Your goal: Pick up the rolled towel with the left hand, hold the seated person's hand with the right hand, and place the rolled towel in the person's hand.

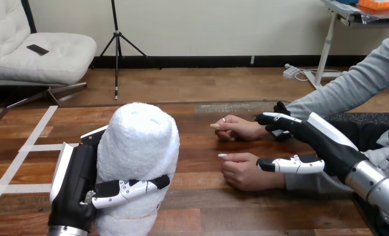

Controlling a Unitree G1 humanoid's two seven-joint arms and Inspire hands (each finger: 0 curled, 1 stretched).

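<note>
1. The left hand (74, 182), at the lower left of the frame, is closed on the white rolled terry towel (138, 142). Its thumb crosses the front of the roll low down, and its black palm lies against the roll's left side.
2. The towel stands with its long axis upright and its rounded end uppermost. Whether its base rests on the brown wooden counter (207, 206) cannot be determined.
3. The right hand (320, 140), at the right of the frame, is spread wide and grips nothing visibly. Its straight thumb lies along the wrist of the person's nearer hand (244, 172). Its fingers reach the wrist of the person's farther hand (236, 129).
4. Both of the person's hands rest on the counter at centre right, loosely closed, with no upturned palm presented.
5. Key relation: the person's hands lie to the right of the towel, across bare counter. The delivery probably requires a rightward carry, once the right hand secures one hand.
</note>
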